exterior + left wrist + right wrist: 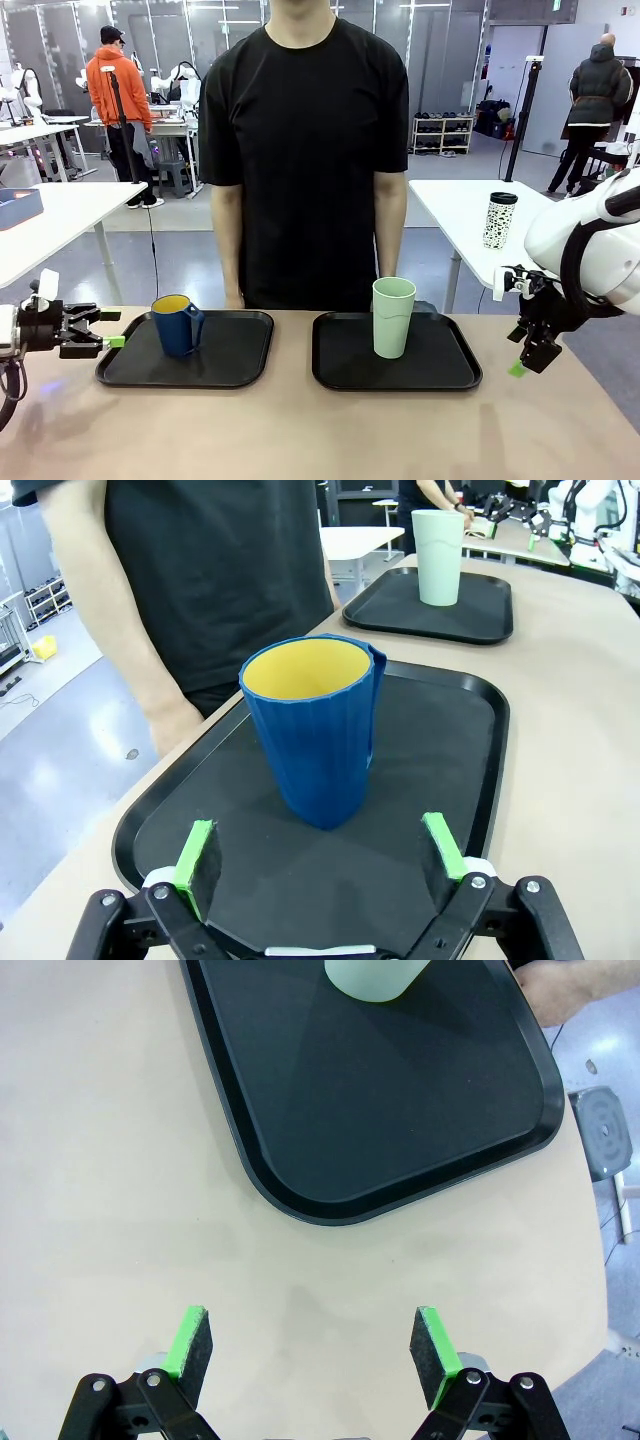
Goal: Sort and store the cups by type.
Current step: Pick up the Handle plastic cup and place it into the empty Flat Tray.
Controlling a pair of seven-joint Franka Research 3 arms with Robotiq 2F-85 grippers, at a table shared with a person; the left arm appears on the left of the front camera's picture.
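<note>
1. The pale wooden table point(300, 430) has a wide bare strip along its near edge, at 6 o'clock from both trays, and bare top at its right end past the right tray.
2. Two black plastic rectangular trays lie side by side, apart, with a strip of bare table between them: the left tray point(240, 350) and the right tray point(440, 365). In the right wrist view the right tray's rounded corner point(330, 1210) lies well ahead of the fingers, and the table's edge runs just beyond it.
3. The dark blue ribbed handled mug with a yellow interior point(177, 324) stands upright near the middle of the left tray, with open tray floor at its 3 o'clock.
4. The tall pale mint-green handleless tumbler point(392, 317) stands upright at the middle of the right tray, towards its far rim.
5. The left gripper point(108, 329) hangs level at the mug's 9 o'clock, just off the tray's rim, fingers point(196, 852) spread wide and empty, wider than the mug.
6. The right gripper point(528, 358) hangs past the right tray at its 3 o'clock, pointing down, fingers point(432, 1345) wide and empty.
7. A person in a black T-shirt point(305, 150) stands at the far edge, at 12 o'clock.
8. No writing can be read on the cups.
</note>
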